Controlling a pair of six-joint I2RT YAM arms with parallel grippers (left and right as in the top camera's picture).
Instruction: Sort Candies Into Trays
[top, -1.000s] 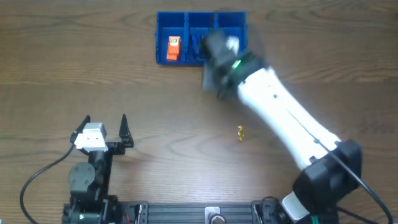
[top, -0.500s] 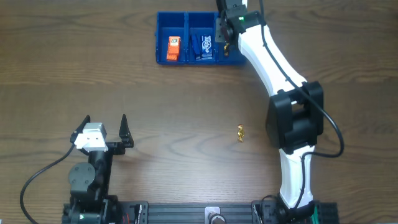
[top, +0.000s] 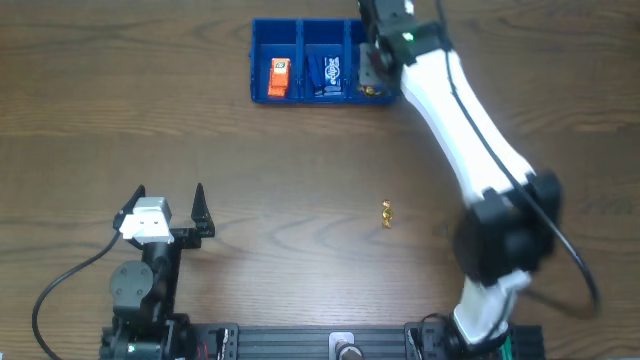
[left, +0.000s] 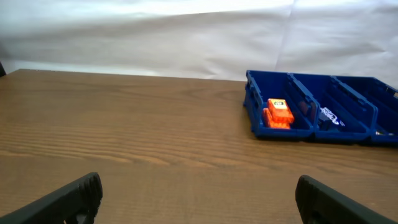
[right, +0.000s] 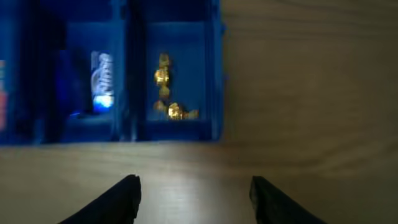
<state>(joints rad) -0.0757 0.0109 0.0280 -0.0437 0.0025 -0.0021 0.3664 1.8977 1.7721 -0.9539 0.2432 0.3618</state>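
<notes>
Gold crinkled candies (right: 174, 112) in blue plastic tray (right: 214, 74) | left fingers (left: 68, 199) wide | right fingers (right: 118, 199) wide, empty

Orange candy (left: 279, 113) in blue tray (left: 252, 109) (end compartment)

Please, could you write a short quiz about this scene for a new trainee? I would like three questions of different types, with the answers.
1. True or false: one small gold-wrapped candy lies on the brown wooden table, outside the blue plastic three-compartment tray.
2. Seen from above, which compartment holds the orange-wrapped candy? A left, B middle, C right.
3. Fill in: the right gripper is ____ and holds nothing.
Key: 1 true; 2 A; 3 open.
</notes>
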